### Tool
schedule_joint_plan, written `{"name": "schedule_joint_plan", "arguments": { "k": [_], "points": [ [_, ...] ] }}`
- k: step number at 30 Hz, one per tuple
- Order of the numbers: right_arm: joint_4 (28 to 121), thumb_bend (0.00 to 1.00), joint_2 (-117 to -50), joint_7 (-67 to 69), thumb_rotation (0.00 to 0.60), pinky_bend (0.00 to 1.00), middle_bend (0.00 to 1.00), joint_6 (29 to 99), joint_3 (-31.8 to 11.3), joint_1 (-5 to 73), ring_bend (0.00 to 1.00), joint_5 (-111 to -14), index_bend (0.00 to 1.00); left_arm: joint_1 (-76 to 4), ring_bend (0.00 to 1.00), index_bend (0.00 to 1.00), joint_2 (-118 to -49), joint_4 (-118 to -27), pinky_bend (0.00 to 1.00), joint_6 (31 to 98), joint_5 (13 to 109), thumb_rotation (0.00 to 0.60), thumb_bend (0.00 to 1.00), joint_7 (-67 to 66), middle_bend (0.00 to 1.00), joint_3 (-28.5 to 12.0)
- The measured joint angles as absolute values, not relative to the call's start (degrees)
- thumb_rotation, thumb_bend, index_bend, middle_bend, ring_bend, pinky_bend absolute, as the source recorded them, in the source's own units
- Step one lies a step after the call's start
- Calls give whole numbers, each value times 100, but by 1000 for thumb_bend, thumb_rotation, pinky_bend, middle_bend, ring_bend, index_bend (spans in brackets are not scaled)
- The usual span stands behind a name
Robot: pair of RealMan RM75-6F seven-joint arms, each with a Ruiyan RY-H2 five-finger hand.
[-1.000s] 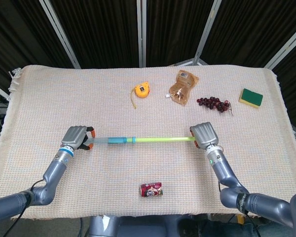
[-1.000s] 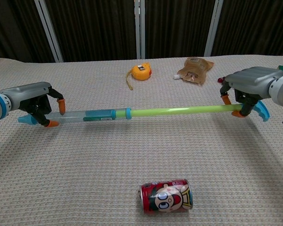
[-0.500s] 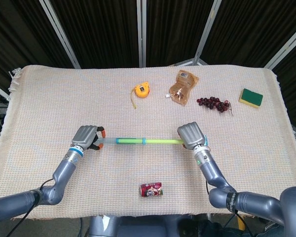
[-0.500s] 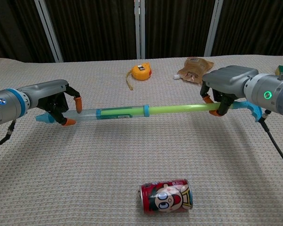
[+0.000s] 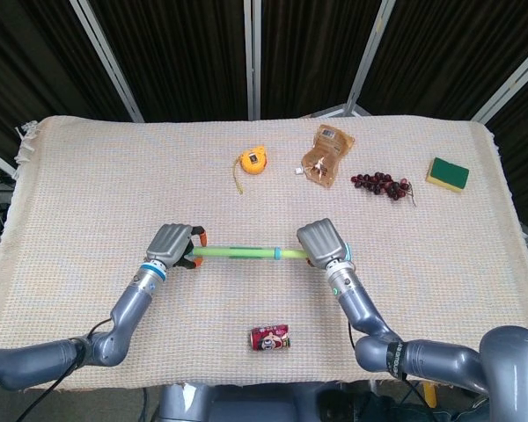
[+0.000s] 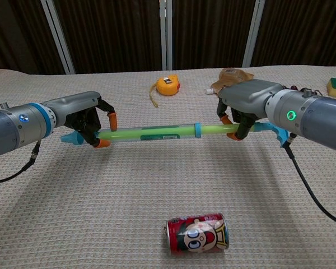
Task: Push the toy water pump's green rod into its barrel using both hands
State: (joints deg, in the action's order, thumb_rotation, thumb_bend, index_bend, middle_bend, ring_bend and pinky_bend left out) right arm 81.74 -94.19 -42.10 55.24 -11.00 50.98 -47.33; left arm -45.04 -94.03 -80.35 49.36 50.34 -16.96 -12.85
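Clear plastic barrel gripped by left hand; right hand grips slim green rod.

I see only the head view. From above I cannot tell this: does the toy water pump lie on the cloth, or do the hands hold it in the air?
Observer: In the chest view the clear plastic pump barrel appears lifted off the woven beige cloth. The left hand grips it.
Operator: Does anything stick out past the left hand?
Observer: Yes, a blue nozzle tip shows on its outer side.
Operator: And behind the right hand?
Observer: The right hand grips the green rod, and a blue handle end shows behind it.
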Motion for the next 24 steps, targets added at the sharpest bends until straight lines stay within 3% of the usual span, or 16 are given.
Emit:
{"name": "schedule_joint_plan", "arguments": {
  "k": [12,14,17,19,21,24],
  "points": [
    [8059,440,-9546,-4228,600,1000,1000,5543,-1095,5208,1000,-4628,697,-4575,863,743,-9538,-7942,1000,4980,5033,600,487,-1637,906,-1277],
    [8054,378,-9550,-4215,600,1000,1000,5549,-1090,5211,1000,-4632,534,-4575,863,661,-9547,-7926,1000,4983,5073,600,477,-1605,906,-1272],
    [8053,166,-9540,-4164,600,1000,1000,5568,-1084,5199,1000,-4651,228,-4569,863,408,-9554,-7885,1000,5000,5102,600,457,-1585,906,-1249],
    [8055,58,-9516,-4115,600,1000,1000,5598,-1078,5178,1000,-4692,82,-4551,863,238,-9537,-7874,1000,4990,5102,600,427,-1545,906,-1238],
    [8065,9,-9468,-4082,600,1000,1000,5660,-1054,5141,1000,-4777,11,-4521,863,129,-9505,-7862,1000,4982,5114,600,400,-1493,904,-1221],
    [8112,0,-9374,-4026,600,1000,998,5736,-1013,5070,1000,-4866,0,-4475,863,91,-9459,-7854,1000,4987,5128,600,397,-1437,895,-1201]
  ]
}}
